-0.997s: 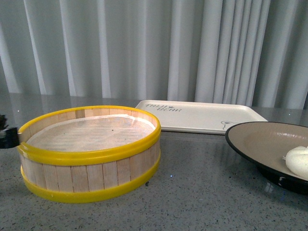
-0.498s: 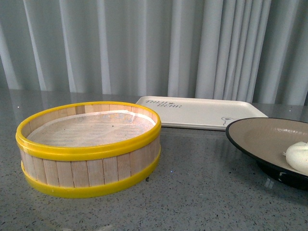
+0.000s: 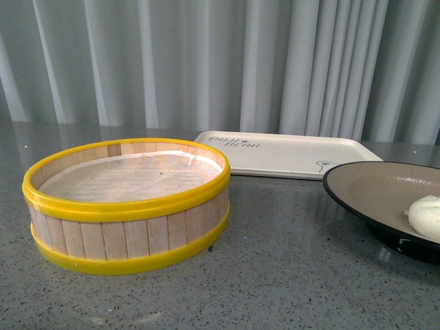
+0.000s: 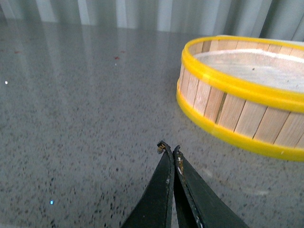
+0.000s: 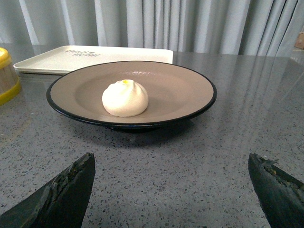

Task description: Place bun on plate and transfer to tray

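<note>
Grey speckled counter (image 3: 289, 275) and pale curtains (image 3: 206, 62) surround the work. Left gripper (image 4: 168, 149) has its fingers pressed together on nothing, the yellow-rimmed steamer basket (image 4: 237, 109) ahead and to one side. A second ago its dark tip showed beside that basket in the front view; now it is gone, so this arm looks finished. Right gripper (image 5: 170, 164) has its fingers (image 5: 66, 190) spread wide over bare counter. Ahead stands the plate (image 5: 180, 90) with the bun (image 5: 125, 98) resting inside, the tray (image 5: 57, 59) beyond. Placing seems done; carrying the plate to the tray remains.

A yellow-rimmed steamer basket (image 3: 127, 206) sits on a speckled grey table (image 3: 289, 275) before curtains (image 3: 206, 62).
</note>
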`<action>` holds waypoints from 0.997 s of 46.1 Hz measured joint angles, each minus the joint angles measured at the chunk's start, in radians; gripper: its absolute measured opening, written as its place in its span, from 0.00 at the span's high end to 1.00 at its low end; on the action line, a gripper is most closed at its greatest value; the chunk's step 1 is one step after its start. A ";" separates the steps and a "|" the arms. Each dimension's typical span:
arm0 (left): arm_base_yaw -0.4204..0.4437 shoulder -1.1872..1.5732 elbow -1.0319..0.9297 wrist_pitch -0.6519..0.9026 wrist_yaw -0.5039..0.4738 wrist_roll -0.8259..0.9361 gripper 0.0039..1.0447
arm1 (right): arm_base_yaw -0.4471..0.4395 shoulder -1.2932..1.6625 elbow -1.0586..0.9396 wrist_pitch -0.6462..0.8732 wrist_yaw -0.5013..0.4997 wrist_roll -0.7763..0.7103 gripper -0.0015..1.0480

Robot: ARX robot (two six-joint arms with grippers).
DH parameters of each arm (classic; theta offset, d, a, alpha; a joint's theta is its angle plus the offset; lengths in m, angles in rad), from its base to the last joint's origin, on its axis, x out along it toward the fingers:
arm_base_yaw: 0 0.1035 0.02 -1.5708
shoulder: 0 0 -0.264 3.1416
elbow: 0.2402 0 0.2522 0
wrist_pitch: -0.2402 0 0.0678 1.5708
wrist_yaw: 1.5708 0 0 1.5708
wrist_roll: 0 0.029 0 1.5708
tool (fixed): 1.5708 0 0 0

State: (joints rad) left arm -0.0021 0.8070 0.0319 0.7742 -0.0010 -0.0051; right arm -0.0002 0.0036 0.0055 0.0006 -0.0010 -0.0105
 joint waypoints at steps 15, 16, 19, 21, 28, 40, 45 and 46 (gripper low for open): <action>0.000 -0.216 -0.005 -0.195 0.000 0.000 0.96 | 0.000 0.000 0.000 0.000 0.000 0.000 0.08; 0.000 -0.234 -0.006 -0.213 0.000 0.000 0.96 | 0.000 0.000 0.000 0.000 0.000 0.000 0.08; 0.000 -0.279 -0.006 -0.254 0.000 0.000 0.96 | 0.000 0.000 0.000 0.000 0.000 0.000 0.08; 0.000 -0.310 -0.006 -0.281 0.000 0.000 0.96 | 0.000 0.000 0.000 0.000 0.000 0.000 0.08; 0.000 -0.396 -0.006 -0.362 0.000 0.000 0.96 | 0.000 0.000 0.000 0.000 0.000 0.000 0.08; 0.000 -0.516 -0.006 -0.479 0.000 0.000 0.96 | 0.000 0.000 0.000 0.000 0.000 0.000 0.08; 0.000 -0.550 -0.006 -0.514 0.000 0.000 0.96 | 0.000 0.000 0.000 0.000 0.000 0.000 0.08; 0.000 -0.555 -0.006 -0.518 0.000 0.000 0.96 | 0.000 0.000 0.000 0.000 0.000 0.000 0.08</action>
State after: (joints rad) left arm -0.0021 0.2520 0.0261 0.2558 -0.0006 -0.0051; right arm -0.0002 0.0036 0.0055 0.0006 -0.0013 -0.0105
